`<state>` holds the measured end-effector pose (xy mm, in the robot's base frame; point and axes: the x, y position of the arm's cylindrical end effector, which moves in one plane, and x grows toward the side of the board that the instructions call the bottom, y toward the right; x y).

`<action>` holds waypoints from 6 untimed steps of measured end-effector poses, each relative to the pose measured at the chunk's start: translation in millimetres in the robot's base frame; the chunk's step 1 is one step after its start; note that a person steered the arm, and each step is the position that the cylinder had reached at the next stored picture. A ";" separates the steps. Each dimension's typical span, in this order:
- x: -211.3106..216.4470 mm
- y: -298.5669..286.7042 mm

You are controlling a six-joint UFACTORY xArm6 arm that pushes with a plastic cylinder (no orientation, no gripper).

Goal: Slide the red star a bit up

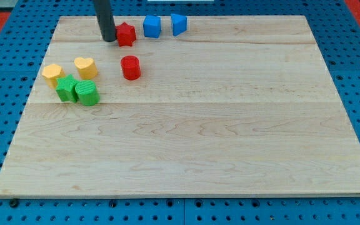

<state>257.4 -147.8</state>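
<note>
Tip (109,39) down on the board (230,156), no jaws, holding nothing, pressed against the left flank of red star (127,34), which already sits near the top edge, just left of two blue blocks (152,27); little upward travel left, push likely near done.

No readable text, labels, numbers or signs — none on blocks, wooden board, or blue pegboard surround.

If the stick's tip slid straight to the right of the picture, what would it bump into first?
My tip sits right beside the red star, on its left, so it would meet the star first. Whether they already touch is hard to tell. The blue blocks come after.
</note>
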 end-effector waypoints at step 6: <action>-6.2 3.9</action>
